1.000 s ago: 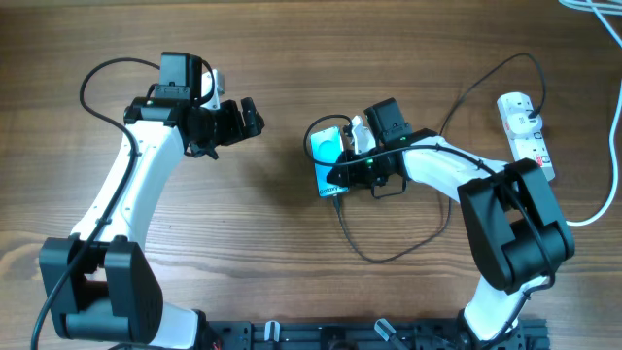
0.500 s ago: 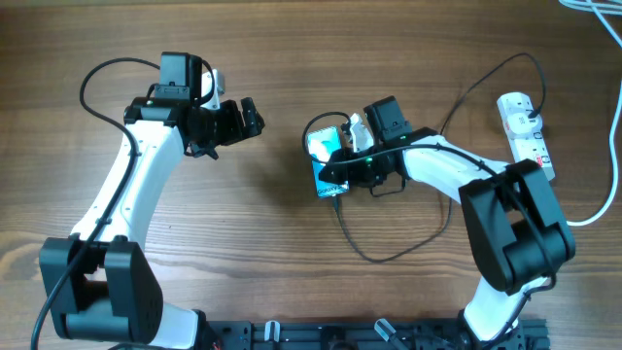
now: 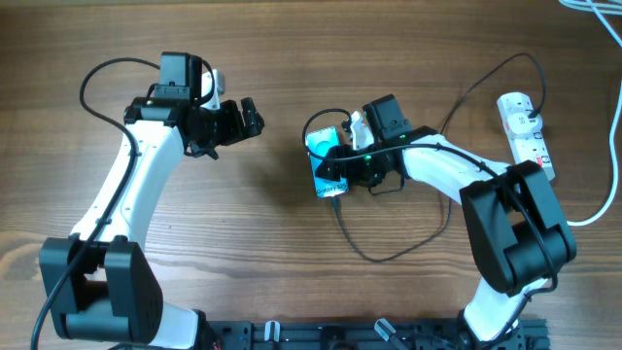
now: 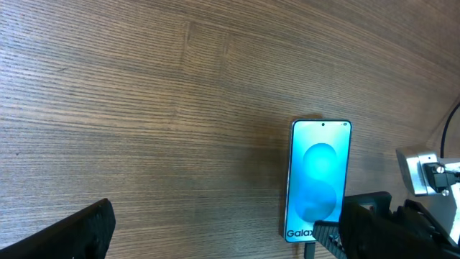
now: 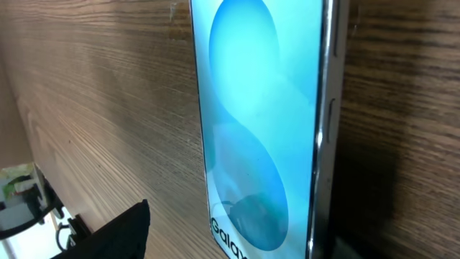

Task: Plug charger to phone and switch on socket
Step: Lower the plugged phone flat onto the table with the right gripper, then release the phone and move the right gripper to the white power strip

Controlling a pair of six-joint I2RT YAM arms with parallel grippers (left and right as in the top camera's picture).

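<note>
The phone (image 3: 324, 160) lies flat at the table's middle, teal screen up; it also shows in the left wrist view (image 4: 318, 178) and fills the right wrist view (image 5: 262, 122). My right gripper (image 3: 342, 169) is open low over its lower end (image 5: 251, 216), one finger clear of its left edge, the other beside its right edge. The charger (image 3: 389, 255), a thin black cable, runs from the phone's bottom edge (image 4: 310, 250) in a loop to the socket (image 3: 530, 136) at the far right. My left gripper (image 3: 249, 117) is open and empty (image 4: 223, 241), left of the phone.
A thick white cord (image 3: 607, 185) runs from the socket along the right edge. Another white cord (image 3: 593, 12) crosses the top right corner. The black cable (image 3: 486, 73) also arcs above the socket.
My right gripper and the phone have shifted slightly up and left. The left arm has not moved.
</note>
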